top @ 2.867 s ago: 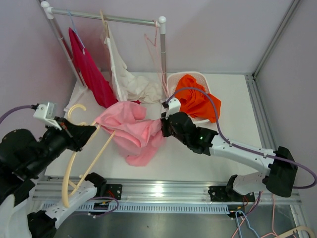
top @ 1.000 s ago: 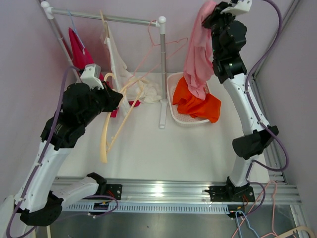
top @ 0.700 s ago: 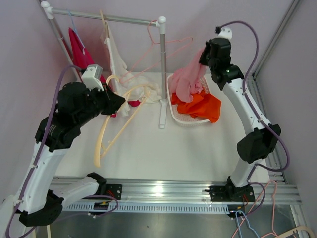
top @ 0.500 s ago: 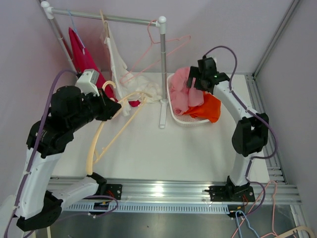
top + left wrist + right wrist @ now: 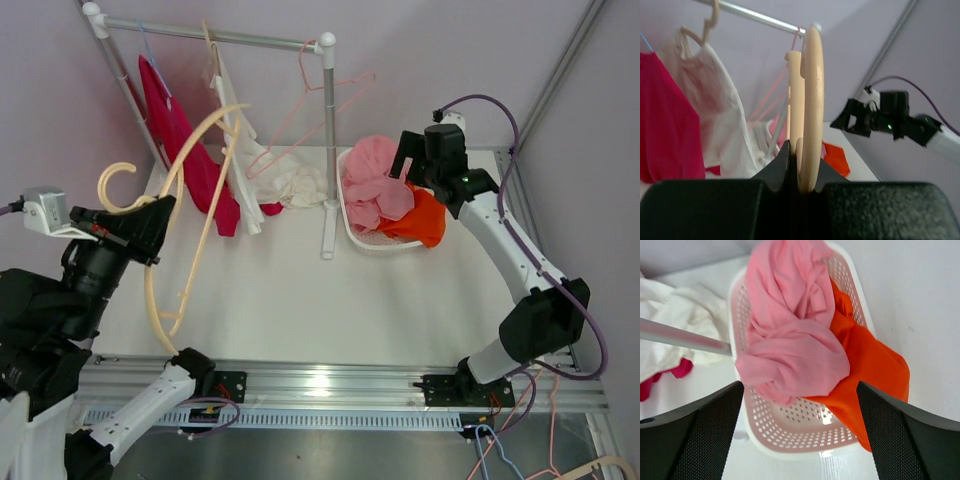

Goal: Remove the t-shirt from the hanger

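The pink t-shirt [image 5: 375, 185] lies crumpled in the white perforated basket [image 5: 350, 228], off the hanger, partly over an orange garment [image 5: 422, 215]. My right gripper [image 5: 410, 165] hovers just above it, open and holding nothing. In the right wrist view the t-shirt [image 5: 790, 340] fills the gap between the wide-spread fingers [image 5: 690, 435] of the gripper [image 5: 800, 387]. My left gripper [image 5: 150, 225] is shut on the bare cream hanger [image 5: 195, 170], held up at the left. In the left wrist view that gripper [image 5: 801, 150] pinches the hanger [image 5: 812, 90] edge-on.
A clothes rack [image 5: 327, 150] stands at the back with its bar [image 5: 200, 35]. From the bar hang a crimson shirt [image 5: 185, 150], a white garment [image 5: 240, 140] and an empty pink hanger [image 5: 325, 95]. Walls close in on the left and right.
The right arm lowered the pink t-shirt from high up into the basket and opened, letting it go. The left arm swung the bare hanger up and leftward.
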Action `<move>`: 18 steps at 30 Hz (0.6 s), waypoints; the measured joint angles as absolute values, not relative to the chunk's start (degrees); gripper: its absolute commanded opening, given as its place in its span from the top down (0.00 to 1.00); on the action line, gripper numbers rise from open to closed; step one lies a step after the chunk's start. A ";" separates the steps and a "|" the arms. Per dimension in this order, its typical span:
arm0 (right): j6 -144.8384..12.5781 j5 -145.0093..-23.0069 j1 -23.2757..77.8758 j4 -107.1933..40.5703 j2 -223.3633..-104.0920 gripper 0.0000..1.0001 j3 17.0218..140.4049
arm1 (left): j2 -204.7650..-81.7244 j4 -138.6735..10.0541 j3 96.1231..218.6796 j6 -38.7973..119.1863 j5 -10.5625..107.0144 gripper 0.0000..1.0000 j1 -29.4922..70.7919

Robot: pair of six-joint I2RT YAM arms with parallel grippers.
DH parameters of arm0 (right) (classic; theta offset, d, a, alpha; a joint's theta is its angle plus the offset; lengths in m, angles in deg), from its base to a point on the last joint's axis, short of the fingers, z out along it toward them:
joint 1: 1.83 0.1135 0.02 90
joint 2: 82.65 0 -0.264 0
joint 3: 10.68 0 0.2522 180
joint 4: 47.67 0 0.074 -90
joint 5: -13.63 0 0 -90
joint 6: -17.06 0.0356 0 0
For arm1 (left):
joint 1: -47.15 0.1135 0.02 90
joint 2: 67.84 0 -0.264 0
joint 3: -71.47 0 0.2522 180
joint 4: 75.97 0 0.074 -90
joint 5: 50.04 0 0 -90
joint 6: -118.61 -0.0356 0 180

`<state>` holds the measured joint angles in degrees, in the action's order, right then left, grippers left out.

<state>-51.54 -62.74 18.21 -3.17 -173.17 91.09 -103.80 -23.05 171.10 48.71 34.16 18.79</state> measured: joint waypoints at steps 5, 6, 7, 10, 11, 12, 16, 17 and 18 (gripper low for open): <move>-50.88 -63.64 18.21 -6.64 -166.68 0.01 83.90 | -107.98 -31.64 170.83 44.03 28.92 0.99 18.79; -50.66 -64.09 18.21 -6.44 -165.52 0.01 82.50 | -110.21 -32.80 171.10 43.01 28.83 0.99 18.79; -50.46 -64.44 18.21 -6.03 -164.56 0.01 81.75 | -112.63 -33.39 171.84 42.13 29.00 0.99 18.79; -50.16 -65.93 18.40 -4.41 -160.62 0.00 81.05 | -123.15 -33.26 177.24 39.99 29.57 0.99 18.79; -50.03 -66.26 18.60 -4.21 -158.50 0.00 80.97 | -126.40 -33.48 178.97 39.29 29.66 0.99 18.79; -49.96 -66.65 18.80 -4.15 -156.32 0.00 80.90 | -129.46 -33.52 180.32 38.68 29.66 1.00 18.79; -49.57 -67.90 19.39 -4.15 -146.48 0.00 81.32 | -140.83 -31.18 186.55 35.82 28.61 0.99 18.79; -49.53 -68.07 19.41 -4.17 -144.71 0.00 81.78 | -143.39 -30.66 188.50 35.10 28.13 0.99 18.79; -49.53 -68.14 19.41 -4.19 -143.46 0.01 82.21 | -145.55 -29.85 190.53 34.42 27.95 0.99 18.79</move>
